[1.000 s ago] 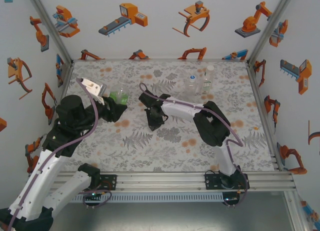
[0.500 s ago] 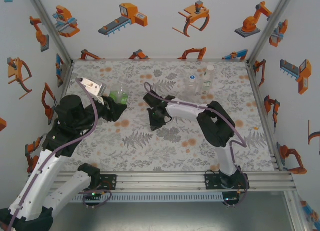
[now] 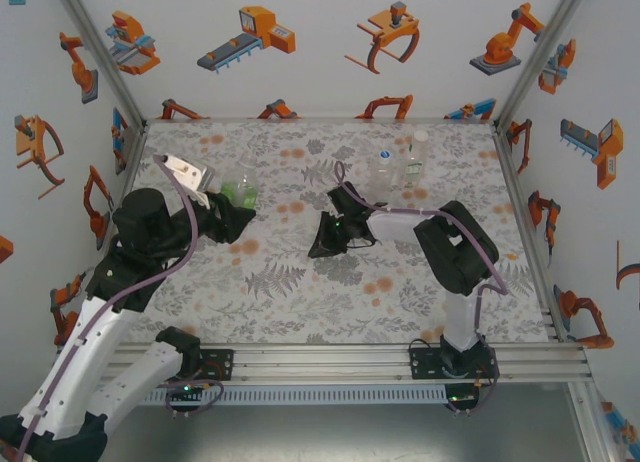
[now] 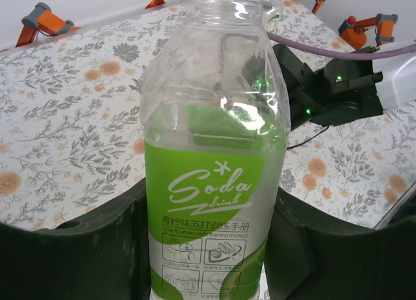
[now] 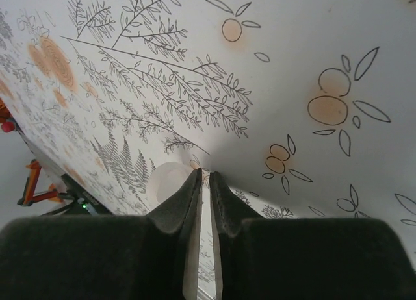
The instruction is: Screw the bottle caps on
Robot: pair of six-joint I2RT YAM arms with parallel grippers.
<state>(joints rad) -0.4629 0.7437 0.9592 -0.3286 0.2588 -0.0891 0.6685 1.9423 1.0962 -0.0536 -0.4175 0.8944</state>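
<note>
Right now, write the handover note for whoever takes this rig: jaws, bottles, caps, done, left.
Left gripper: jaws shut on the green bottle.
Right gripper: jaws all but shut, low over the table; a pale round thing, perhaps a cap, beside its tip.
Two clear bottles stand at the far right.
Done: no cap seen on the green bottle; the others too small to tell.
Left: cap the green bottle, check the rest.
</note>
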